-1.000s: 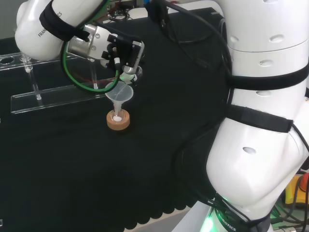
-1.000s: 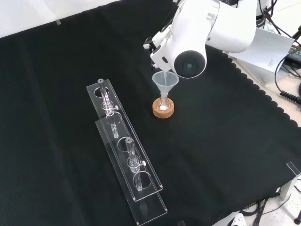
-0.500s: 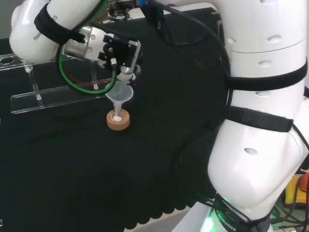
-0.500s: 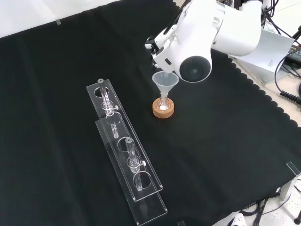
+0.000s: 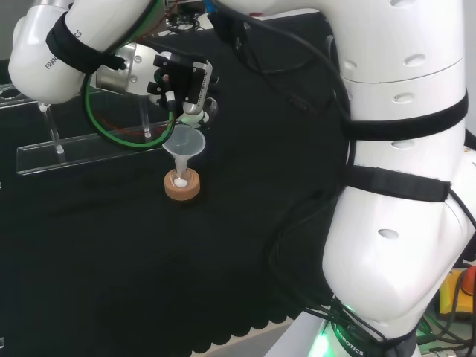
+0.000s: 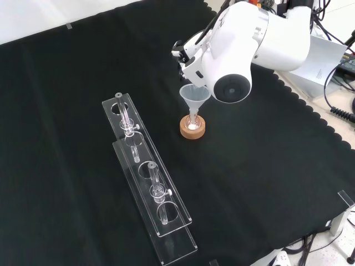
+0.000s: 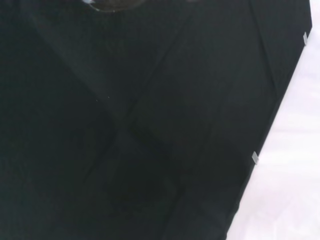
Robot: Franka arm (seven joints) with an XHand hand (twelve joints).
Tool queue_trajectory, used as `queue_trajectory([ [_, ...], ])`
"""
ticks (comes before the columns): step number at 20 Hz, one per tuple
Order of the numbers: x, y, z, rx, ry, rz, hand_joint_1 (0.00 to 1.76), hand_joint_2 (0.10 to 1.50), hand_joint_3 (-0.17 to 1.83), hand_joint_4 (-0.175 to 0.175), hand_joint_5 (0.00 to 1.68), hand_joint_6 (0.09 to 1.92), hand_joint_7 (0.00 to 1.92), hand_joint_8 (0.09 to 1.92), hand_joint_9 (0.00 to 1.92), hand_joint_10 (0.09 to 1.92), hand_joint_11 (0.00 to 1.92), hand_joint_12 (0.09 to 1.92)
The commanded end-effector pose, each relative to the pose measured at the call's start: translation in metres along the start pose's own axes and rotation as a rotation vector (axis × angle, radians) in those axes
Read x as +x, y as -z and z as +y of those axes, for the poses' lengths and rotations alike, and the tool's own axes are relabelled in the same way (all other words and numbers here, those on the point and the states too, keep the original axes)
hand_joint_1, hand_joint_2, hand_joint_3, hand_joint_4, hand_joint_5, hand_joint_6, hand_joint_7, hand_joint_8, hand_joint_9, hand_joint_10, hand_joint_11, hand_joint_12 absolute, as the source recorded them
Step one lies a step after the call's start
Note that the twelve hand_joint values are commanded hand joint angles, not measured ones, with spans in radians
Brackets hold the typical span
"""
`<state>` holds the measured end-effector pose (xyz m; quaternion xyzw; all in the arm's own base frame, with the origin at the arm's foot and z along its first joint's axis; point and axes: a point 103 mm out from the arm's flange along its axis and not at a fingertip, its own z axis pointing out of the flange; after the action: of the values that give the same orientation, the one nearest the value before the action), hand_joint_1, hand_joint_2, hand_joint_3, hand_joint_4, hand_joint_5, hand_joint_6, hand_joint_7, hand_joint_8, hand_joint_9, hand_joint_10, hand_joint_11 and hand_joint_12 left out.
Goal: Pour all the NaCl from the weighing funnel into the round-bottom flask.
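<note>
Moved: your hand (image 5: 184,83) has lifted slightly above the funnel (image 5: 185,144).
Hand: fingers curled; what they clamp you cannot tell.
Funnel: upright in flask on cork ring (image 6: 192,128).
Obstruction: white link (image 6: 238,47) hides hand in front view.
Nearby: clear rack (image 6: 147,177).

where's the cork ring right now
In the front view the cork ring sits near the middle of the black cloth, right of the clear rack, with the funnel standing above it just below the hand.
</note>
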<state>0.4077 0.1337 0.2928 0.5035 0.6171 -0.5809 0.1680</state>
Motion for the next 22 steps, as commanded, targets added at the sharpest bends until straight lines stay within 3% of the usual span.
queue_trajectory([
  [1, -0.001, 0.004, -0.004, 0.029, -0.02, -0.05, 1.09, 1.11, -0.17, 0.161, 1.17, 0.74, 1.32, 0.37, 1.46, 0.09, 1.02, 0.91],
  [4, -0.002, 0.008, -0.007, 0.039, -0.042, -0.109, 1.09, 1.11, -0.17, 0.161, 1.17, 0.74, 1.32, 0.37, 1.46, 0.09, 1.02, 0.91],
  [19, 0.002, 0.02, -0.014, 0.04, -0.054, -0.189, 1.09, 1.11, -0.17, 0.17, 1.17, 0.73, 1.32, 0.36, 1.47, 0.09, 1.02, 0.91],
  [22, 0.002, 0.02, -0.015, 0.039, -0.052, -0.18, 1.09, 1.11, -0.17, 0.171, 1.17, 0.73, 1.32, 0.36, 1.47, 0.09, 1.02, 0.9],
])
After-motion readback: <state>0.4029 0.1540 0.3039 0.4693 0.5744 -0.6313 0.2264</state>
